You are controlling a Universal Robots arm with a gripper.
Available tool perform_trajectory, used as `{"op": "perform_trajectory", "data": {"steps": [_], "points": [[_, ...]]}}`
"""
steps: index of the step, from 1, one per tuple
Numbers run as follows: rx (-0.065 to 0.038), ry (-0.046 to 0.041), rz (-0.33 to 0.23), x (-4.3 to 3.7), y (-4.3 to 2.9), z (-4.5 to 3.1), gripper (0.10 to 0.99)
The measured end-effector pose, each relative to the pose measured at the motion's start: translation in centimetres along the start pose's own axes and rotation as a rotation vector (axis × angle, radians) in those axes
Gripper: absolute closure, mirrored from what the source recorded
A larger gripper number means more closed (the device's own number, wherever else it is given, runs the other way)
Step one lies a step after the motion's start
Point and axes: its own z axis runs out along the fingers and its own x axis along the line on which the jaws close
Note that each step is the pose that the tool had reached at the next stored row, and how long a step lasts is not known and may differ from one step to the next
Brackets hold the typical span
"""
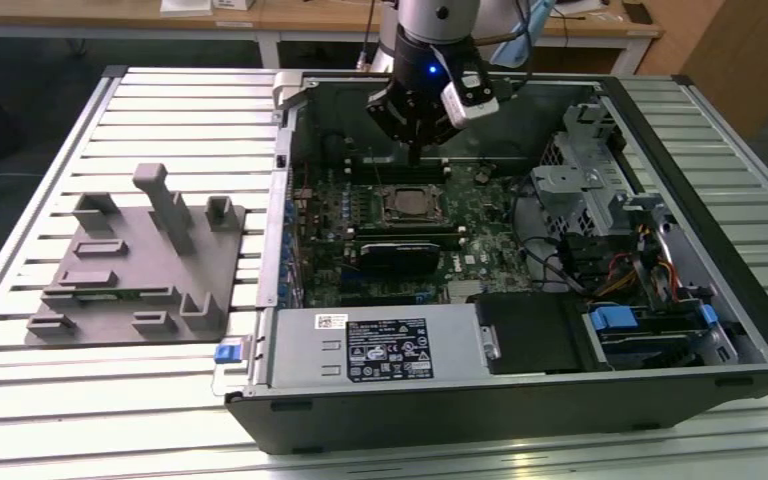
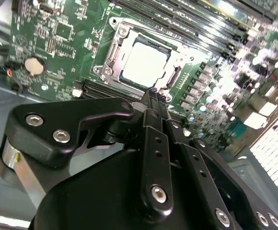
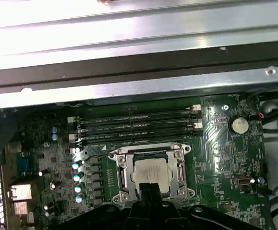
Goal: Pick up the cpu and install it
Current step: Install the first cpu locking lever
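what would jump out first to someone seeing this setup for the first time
An open computer case lies on the slatted table, its green motherboard bared. The gripper hangs shut close to the cpu, which sits silvery in its socket; a grey fixture block lies at the exterior view's left.

Cpu: flat square chip, silvery-white top, thin darker rim. Lies level, seated inside metal socket frame on green motherboard, edges parallel to frame. Sits just ahead of gripper tips and lower than them, not gripped.
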Motion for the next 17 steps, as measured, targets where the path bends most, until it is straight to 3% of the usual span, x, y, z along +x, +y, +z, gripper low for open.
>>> {"op": "perform_trajectory", "data": {"steps": [6,11,17], "points": [[0.000,0.0018,-0.079,0.12,-0.03,0.12,0.980],[-0.009,-0.0044,-0.080,1.42,-0.19,0.25,0.980],[-0.013,-0.0100,-0.083,2.83,-0.36,0.48,0.980]]}}
